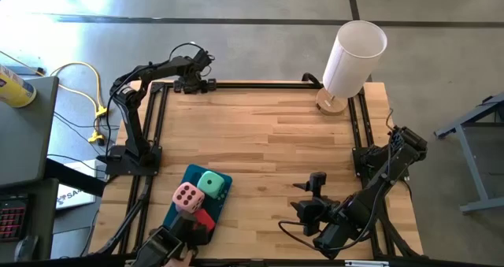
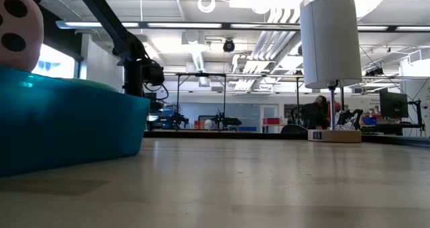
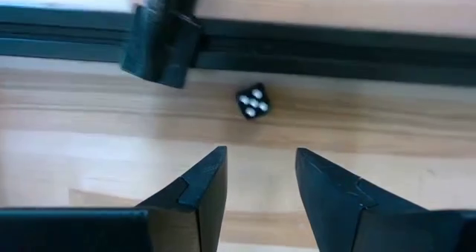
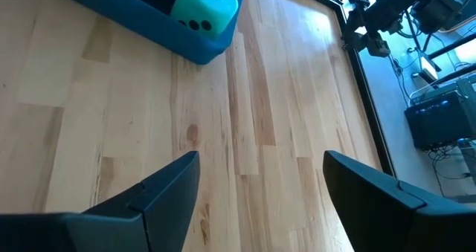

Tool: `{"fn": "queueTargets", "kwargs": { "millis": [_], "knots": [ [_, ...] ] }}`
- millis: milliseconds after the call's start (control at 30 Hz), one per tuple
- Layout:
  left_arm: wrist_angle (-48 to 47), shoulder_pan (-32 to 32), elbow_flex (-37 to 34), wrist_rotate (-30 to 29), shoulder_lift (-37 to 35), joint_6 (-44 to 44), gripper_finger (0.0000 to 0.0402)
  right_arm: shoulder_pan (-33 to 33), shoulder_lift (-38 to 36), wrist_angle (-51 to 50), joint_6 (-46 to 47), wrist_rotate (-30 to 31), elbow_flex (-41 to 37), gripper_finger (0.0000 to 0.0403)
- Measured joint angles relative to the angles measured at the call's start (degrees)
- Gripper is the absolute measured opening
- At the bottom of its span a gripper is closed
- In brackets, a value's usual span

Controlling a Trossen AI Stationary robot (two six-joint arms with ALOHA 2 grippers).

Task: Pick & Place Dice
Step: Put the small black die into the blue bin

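The pale wooden table (image 1: 268, 141) bore a flat teal rectangular tray (image 1: 224, 182) near its front-left, holding mint green (image 1: 210, 183), pale pink (image 1: 187, 195) and red (image 1: 203, 219) foam dice (touching). The right gripper (image 1: 316, 182) and left gripper (image 3: 260, 181) both stood open, empty.

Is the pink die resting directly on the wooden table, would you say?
No, the pink die sits in the teal tray, beside the green die.
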Motion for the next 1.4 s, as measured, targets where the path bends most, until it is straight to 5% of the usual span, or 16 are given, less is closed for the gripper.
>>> {"fn": "queueTargets", "kwargs": {
  "millis": [1400],
  "knots": [
    [5.5,0.2,0.0,-5.6,3.0,-0.9,0.0152,0.0,0.0,-0.4,0.0,0.0,0.0,0.0277]
  ]
}}
